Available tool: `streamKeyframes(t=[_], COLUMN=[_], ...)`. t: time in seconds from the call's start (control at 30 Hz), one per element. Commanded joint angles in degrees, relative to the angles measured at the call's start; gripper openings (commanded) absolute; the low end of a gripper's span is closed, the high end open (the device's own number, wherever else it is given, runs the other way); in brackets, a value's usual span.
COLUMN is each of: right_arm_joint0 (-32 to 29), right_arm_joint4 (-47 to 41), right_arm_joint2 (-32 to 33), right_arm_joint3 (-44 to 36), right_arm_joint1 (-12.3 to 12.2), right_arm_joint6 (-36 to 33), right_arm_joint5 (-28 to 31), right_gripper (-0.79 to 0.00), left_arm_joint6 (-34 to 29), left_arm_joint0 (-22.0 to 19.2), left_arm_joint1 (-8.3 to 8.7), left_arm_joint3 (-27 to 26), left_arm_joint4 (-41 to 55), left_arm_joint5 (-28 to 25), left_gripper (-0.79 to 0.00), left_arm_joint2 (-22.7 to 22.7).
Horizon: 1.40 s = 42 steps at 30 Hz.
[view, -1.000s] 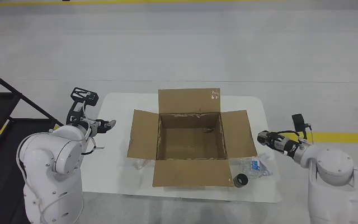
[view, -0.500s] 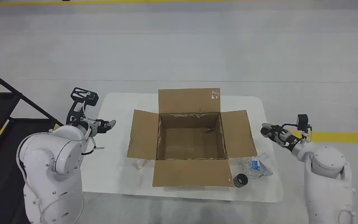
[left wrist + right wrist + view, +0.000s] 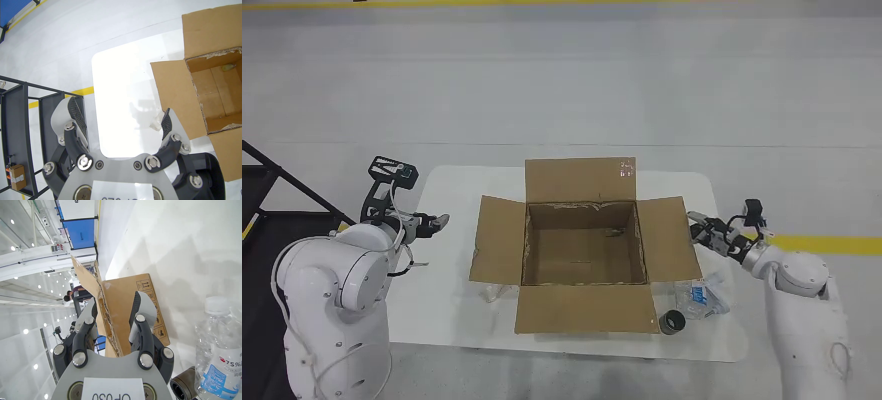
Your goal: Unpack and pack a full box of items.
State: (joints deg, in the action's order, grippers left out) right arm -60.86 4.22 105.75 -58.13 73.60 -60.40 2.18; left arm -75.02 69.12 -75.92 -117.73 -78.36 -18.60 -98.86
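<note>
Black rack (image 3: pixel 272 190): off desk's L side; small brown carton (image 3: pixel 17 177) on a low shelf.
L end effector (image 3: pixel 120 106): fingers wide apart, nothing held; over L edge of white desk (image 3: pixel 452 290), well apart from box.
Crumpled clear wrap (image 3: pixel 492 292): on desk, partly under box's L flap.
Cardboard box (image 3: pixel 586 255): desk centre, upright, all 4 flaps folded out. Inside nr far R corner, 1 small yellowish item (image 3: pixel 228 66), type unclear.
Black cylinder (image 3: pixel 673 322): on desk by front flap's R end.
Clear plastic bottle (image 3: pixel 702 297): white cap, blue label, lying just beside cylinder, nr box's R front corner.
R end effector (image 3: pixel 115 297): fingers apart, one each side of R flap's outer edge, not closed on it
</note>
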Motion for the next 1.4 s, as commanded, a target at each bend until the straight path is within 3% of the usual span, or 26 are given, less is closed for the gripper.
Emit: streamKeyframes(t=[0.0,0.3,0.4,0.43,0.47,0.63,0.93,1.17,1.37], right_arm_joint0=[0.2,3.0,4.2,4.6,5.0,6.5,5.5,2.5,-0.7], right_arm_joint4=[-1.3,-6.0,-7.1,-7.6,-7.9,-9.7,-7.5,-3.9,-2.9], right_arm_joint2=[-0.3,-3.0,-4.1,-4.4,-4.8,-6.0,-7.2,-7.4,-8.0], right_arm_joint3=[0.5,6.0,8.1,8.8,9.6,11.4,7.2,-3.8,-14.0], right_arm_joint1=[-0.2,-0.6,-0.7,-0.7,-0.7,-0.9,-2.1,-3.2,-3.8], right_arm_joint6=[-1.0,-4.2,-5.2,-5.5,-5.5,-5.7,-5.5,-4.1,-3.6], right_arm_joint5=[0.9,3.9,5.8,6.4,6.9,10.7,13.9,15.0,12.5], right_gripper=[-0.397,-0.431,-0.533,-0.683,-0.785,-0.785,-0.785,-0.785,-0.785], left_arm_joint6=[0.0,0.0,0.0,0.0,0.0,0.0,0.0,0.0,0.0], left_arm_joint0=[0.0,0.0,0.0,0.0,0.0,0.0,0.0,0.0,0.0], left_arm_joint1=[0.0,0.0,0.0,0.0,0.0,0.0,0.0,0.0,0.0], left_arm_joint3=[0.0,0.0,0.0,0.0,0.0,0.0,0.0,0.0,0.0], left_arm_joint4=[0.0,0.0,0.0,0.0,0.0,0.0,0.0,0.0,0.0], left_arm_joint5=[0.0,0.0,0.0,0.0,0.0,0.0,0.0,0.0,0.0], left_gripper=[0.0,0.0,0.0,0.0,0.0,0.0,0.0,0.0,0.0], left_arm_joint2=[0.0,0.0,0.0,0.0,0.0,0.0,0.0,0.0,0.0])
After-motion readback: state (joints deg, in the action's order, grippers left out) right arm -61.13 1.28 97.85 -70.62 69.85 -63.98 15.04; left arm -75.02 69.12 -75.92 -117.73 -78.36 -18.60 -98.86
